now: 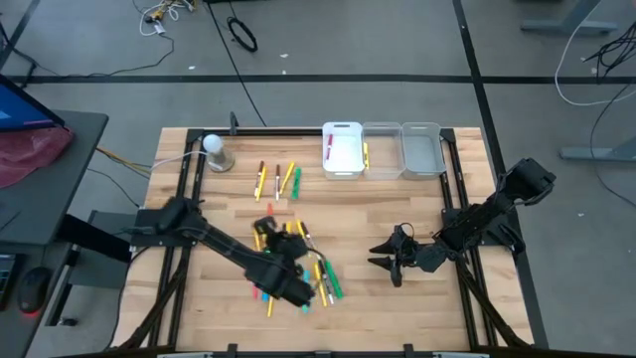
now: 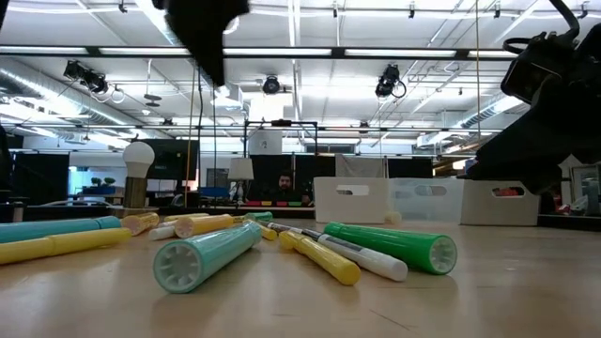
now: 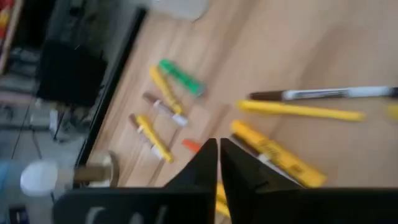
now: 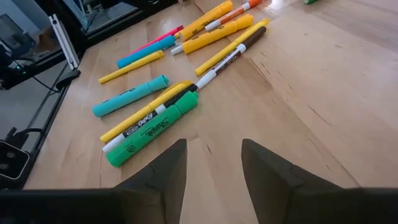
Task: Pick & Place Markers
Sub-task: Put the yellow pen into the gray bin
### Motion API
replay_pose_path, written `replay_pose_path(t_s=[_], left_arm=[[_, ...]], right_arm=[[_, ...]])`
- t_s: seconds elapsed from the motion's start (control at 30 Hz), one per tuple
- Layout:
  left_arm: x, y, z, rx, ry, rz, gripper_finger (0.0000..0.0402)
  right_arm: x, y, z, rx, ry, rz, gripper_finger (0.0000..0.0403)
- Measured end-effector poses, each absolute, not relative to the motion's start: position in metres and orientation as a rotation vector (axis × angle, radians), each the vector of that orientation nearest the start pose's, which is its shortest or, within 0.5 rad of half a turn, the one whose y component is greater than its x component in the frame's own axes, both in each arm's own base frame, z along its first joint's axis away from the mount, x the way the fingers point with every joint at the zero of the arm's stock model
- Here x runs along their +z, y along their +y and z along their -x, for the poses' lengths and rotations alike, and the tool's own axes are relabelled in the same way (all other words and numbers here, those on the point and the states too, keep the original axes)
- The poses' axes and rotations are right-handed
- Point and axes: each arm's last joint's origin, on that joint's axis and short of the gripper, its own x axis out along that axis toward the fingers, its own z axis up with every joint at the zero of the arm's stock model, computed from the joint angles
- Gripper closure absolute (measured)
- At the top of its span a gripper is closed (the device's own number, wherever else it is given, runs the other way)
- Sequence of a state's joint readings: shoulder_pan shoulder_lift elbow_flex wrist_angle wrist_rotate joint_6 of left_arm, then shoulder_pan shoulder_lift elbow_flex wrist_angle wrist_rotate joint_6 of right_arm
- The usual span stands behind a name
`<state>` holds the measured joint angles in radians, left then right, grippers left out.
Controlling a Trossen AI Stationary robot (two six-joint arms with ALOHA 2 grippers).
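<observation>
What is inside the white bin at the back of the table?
In the high view, the white bin holds a red marker along one wall. Its floor otherwise looks bare; the low view shows only its outside wall.

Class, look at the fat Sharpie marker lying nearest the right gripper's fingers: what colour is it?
The Sharpie marker is bright green; the right wrist view shows it best.

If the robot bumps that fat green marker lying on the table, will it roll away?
Probably. The green marker has a round barrel and lies flat on the smooth wooden table, so a sideways nudge would likely roll it. It rests against a yellow marker, which might stop it on that side. It looks stiff and light.
</observation>
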<state>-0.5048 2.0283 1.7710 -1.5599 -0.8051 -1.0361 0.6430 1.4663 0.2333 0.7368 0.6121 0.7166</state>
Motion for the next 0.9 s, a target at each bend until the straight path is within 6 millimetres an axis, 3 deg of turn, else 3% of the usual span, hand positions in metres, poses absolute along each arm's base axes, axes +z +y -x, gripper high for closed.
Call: replay_pose_path(t_s=[0.13,0.27,0.43,0.57,0.73,0.9], left_arm=[[0.229,-0.146,-0.304,0.917,0.991,-0.168,0.0395],[0.206,-0.135,-0.289,0.853,0.868,-0.041,0.0397],[0.181,-0.123,-0.283,0.685,0.7,0.05,0.0397],[0.167,-0.115,-0.291,0.522,0.52,0.111,0.0399],[0.17,-0.107,-0.304,0.202,0.26,0.23,0.0392],[0.189,-0.108,-0.308,0.005,0.072,0.281,0.0391]], right_arm=[[0.112,0.113,-0.179,-0.111,0.383,-0.419,0.0248],[0.113,0.113,-0.179,-0.11,0.375,-0.425,0.0248],[0.12,0.113,-0.183,-0.095,0.31,-0.478,0.0248],[0.132,0.113,-0.188,-0.051,0.205,-0.532,0.0248],[0.15,0.116,-0.198,0.005,0.098,-0.498,0.0248],[0.172,0.131,-0.225,-0.028,0.132,-0.359,0.0248]])
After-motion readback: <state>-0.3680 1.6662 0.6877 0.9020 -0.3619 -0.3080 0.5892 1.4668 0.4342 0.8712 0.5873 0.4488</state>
